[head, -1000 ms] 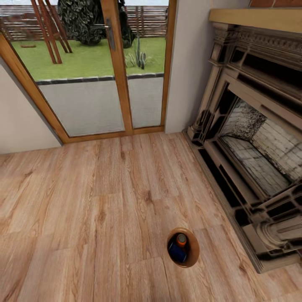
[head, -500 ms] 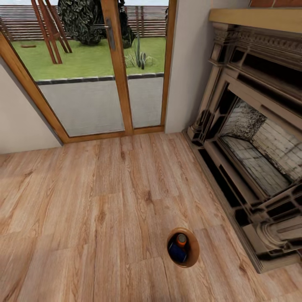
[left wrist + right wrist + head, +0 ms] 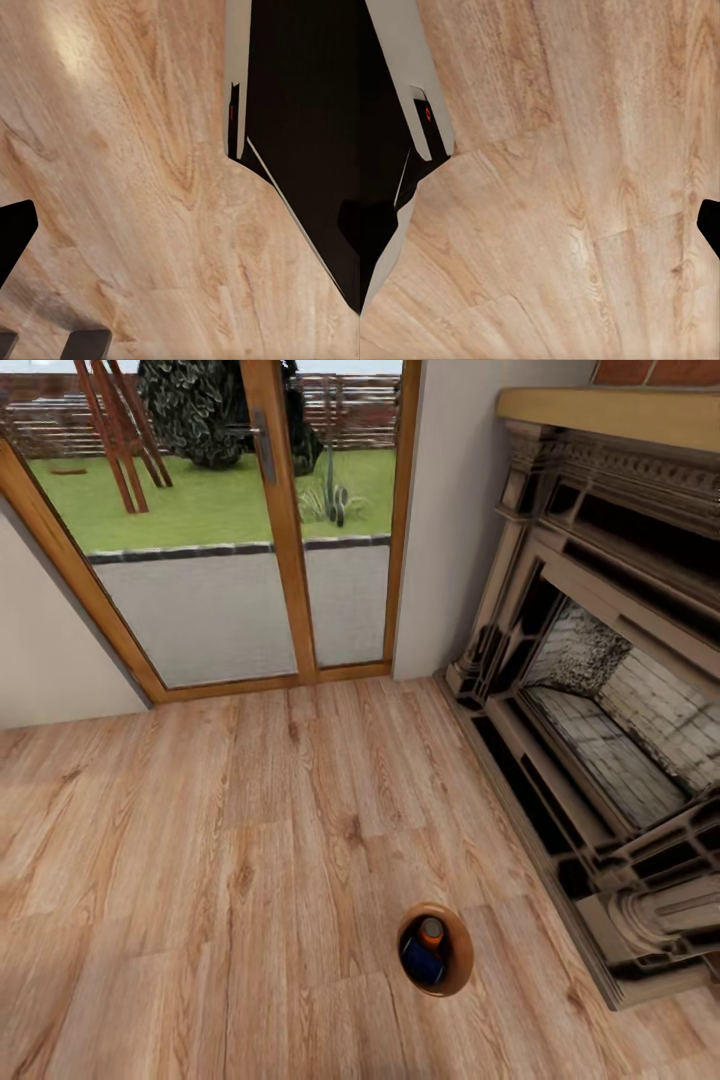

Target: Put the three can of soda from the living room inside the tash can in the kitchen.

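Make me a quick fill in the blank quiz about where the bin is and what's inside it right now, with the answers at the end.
1. The tash can stands on the wood plank ____.
2. Inside it, next to an orange can, lies a ____ can.
3. To the bin's right in the head view stands the ____.
4. Beyond the glass doors lies a green ____.

Missing words: floor; blue; fireplace; lawn
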